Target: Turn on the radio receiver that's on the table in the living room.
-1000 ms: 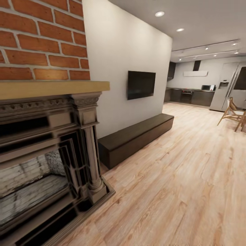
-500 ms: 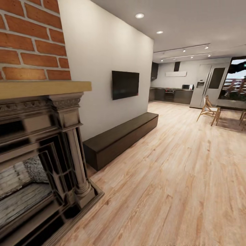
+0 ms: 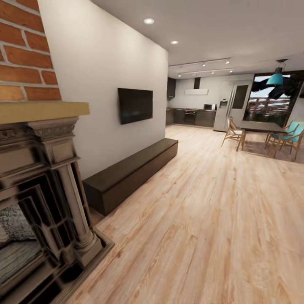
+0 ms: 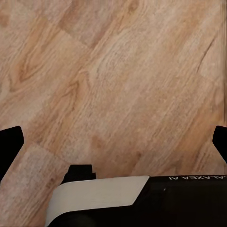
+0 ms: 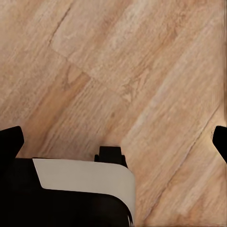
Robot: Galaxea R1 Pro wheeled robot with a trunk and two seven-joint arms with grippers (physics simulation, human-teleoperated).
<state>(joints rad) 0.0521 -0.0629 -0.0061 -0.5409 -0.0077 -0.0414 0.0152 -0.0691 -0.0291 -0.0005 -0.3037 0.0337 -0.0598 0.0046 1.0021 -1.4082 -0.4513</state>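
Observation:
The radio receiver and the grey coffee table are out of view. The head view looks along the living room's light wood plank floor (image 3: 211, 219), with the brick fireplace (image 3: 38, 181) close at the left. My left gripper (image 4: 113, 142) hangs open over bare floor planks, its dark fingertips (image 4: 9, 144) far apart at the picture's edges. My right gripper (image 5: 113, 139) is open too, fingertips (image 5: 9, 141) spread wide with only floor between them.
A long dark brown bench (image 3: 131, 173) runs along the white wall under a wall TV (image 3: 135, 105). The dark-cabinet kitchen (image 3: 194, 117) and fridge (image 3: 230, 105) lie far ahead. A dining table (image 3: 261, 126) with wooden chairs (image 3: 234, 134) stands at the far right.
The camera has swung right: fireplace, bench and TV have slid left in the picture, and the dining table with teal chairs and pendant lamp has come into view at the right.

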